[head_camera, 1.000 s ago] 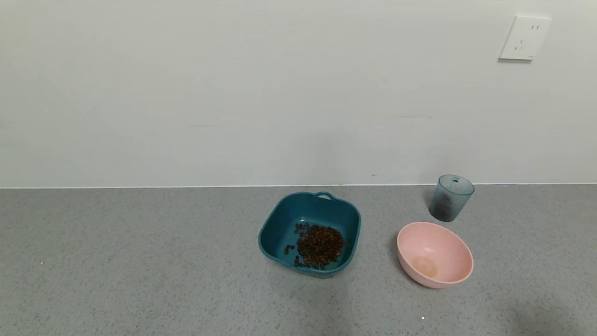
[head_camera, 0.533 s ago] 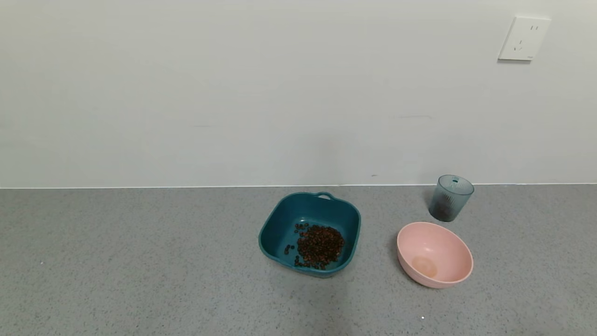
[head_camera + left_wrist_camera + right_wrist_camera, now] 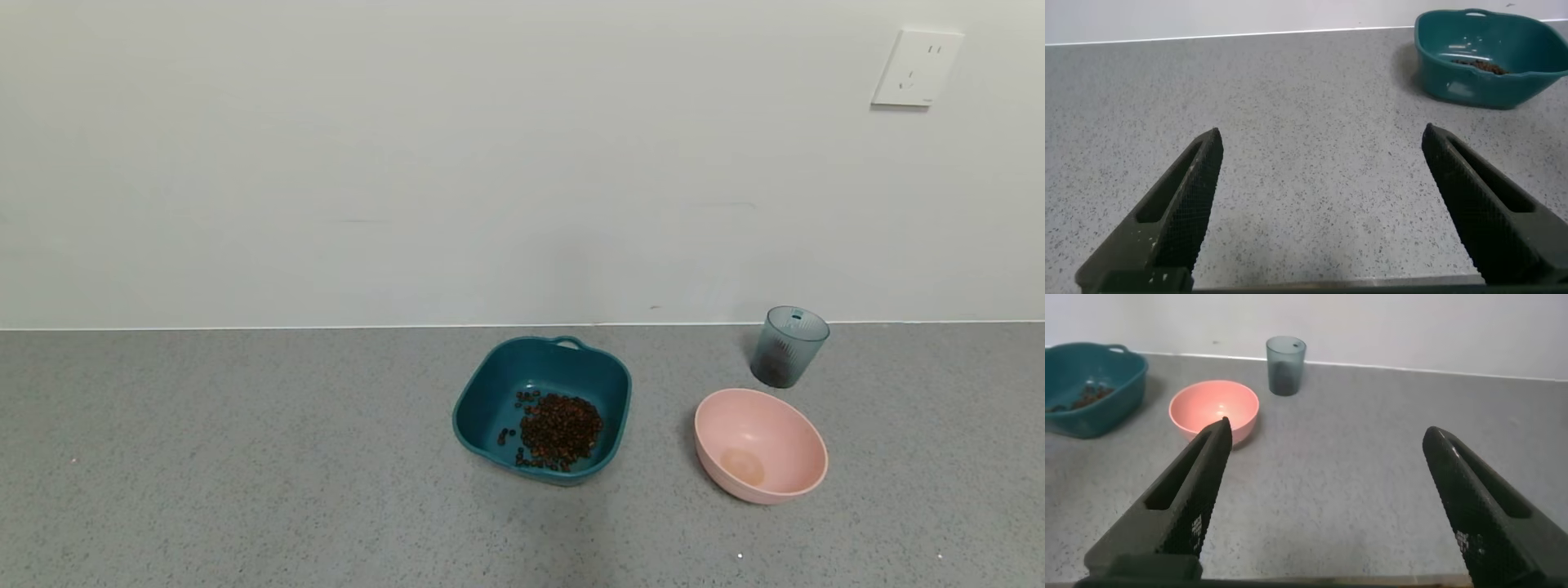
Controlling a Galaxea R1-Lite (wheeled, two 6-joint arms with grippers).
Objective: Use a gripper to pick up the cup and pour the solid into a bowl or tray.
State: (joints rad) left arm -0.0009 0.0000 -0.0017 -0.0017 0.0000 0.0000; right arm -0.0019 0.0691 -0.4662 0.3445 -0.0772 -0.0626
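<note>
The blue-grey ribbed cup (image 3: pixel 789 346) stands upright near the wall at the right, also in the right wrist view (image 3: pixel 1285 366). The dark teal square basin (image 3: pixel 490 392) sits mid-counter with a pile of brown beans (image 3: pixel 559 429) inside; it shows in the left wrist view (image 3: pixel 1454 73) and the right wrist view (image 3: pixel 1118 384). My left gripper (image 3: pixel 1321 143) is open and empty over bare counter, well short of the basin. My right gripper (image 3: pixel 1327 429) is open and empty, back from the cup and bowl. Neither gripper shows in the head view.
A round pink bowl (image 3: pixel 760 446) stands in front of the cup, right of the basin, also in the right wrist view (image 3: pixel 1214 410). A white wall with a socket (image 3: pixel 916 69) backs the grey speckled counter (image 3: pixel 245 457).
A faint shadow at the head view's bottom right corner has gone. The cup, basin and pink bowl have not moved.
</note>
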